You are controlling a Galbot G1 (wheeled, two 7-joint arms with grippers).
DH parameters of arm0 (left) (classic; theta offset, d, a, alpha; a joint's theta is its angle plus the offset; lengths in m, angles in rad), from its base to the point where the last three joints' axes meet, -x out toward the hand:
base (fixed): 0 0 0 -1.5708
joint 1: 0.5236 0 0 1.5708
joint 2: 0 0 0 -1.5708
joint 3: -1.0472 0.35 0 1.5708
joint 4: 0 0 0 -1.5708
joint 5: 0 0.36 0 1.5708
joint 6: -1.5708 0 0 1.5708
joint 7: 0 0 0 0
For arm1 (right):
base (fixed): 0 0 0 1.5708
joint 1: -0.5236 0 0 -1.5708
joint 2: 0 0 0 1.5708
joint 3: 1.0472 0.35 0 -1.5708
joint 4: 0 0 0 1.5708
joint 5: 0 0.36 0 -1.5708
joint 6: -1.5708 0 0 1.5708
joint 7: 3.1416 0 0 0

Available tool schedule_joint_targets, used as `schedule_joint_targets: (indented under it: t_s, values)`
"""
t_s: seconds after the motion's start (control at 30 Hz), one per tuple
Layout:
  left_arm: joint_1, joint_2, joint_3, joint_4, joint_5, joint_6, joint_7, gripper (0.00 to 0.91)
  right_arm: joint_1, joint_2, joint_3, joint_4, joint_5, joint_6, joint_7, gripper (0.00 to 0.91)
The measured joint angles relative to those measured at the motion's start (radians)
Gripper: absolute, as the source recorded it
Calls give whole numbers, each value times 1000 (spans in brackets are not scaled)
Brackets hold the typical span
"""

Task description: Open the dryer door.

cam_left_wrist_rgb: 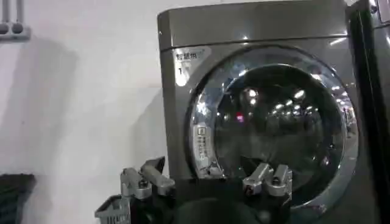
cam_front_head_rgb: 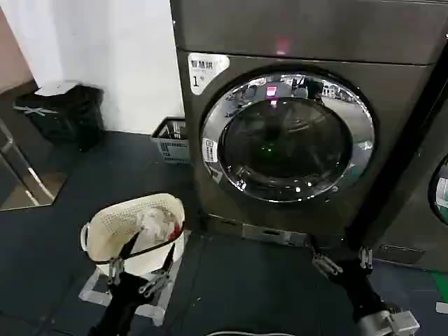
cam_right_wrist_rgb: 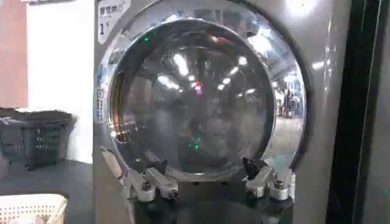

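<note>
we face one dryer (cam_front_head_rgb: 308,42), dark bronze-grey, its one round dryer door (cam_front_head_rgb: 287,136) shut in front. our head and right wrist views show one white laundry basket (cam_front_head_rgb: 136,231) on the floor by our left end effector (cam_front_head_rgb: 143,262). our right end effector (cam_front_head_rgb: 343,260) hangs below the door. both gape open, holding nothing.

Open floor before the dryer door (cam_front_head_rgb: 287,136); laundry basket (cam_front_head_rgb: 136,231) stands left.
</note>
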Motion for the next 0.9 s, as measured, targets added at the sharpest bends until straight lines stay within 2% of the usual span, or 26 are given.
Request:
schedule_joint_targets:
  t_s: [0.17, 0.33, 0.57, 0.7, 0.9]
  values:
    - [-6, -8, 5, 1, -2, -7, 2, 907, 73, -80, 27, -59, 89, -18, -62, 907]
    - [-5, -6, 16, 15, 12, -3, -3, 907, 199, -230, -32, -146, 175, -24, -46, 907]
    - [-3, -15, 37, 36, 32, 10, -35, 907, 385, -390, -192, -260, 206, -20, -53, 907]
    - [-2, -14, 34, 37, 42, 6, -30, 907, 522, -430, -309, -343, 219, -15, -57, 907]
    - [-1, -8, 27, 23, 44, 6, -23, 907, 737, -420, -498, -494, 254, -4, -58, 907]
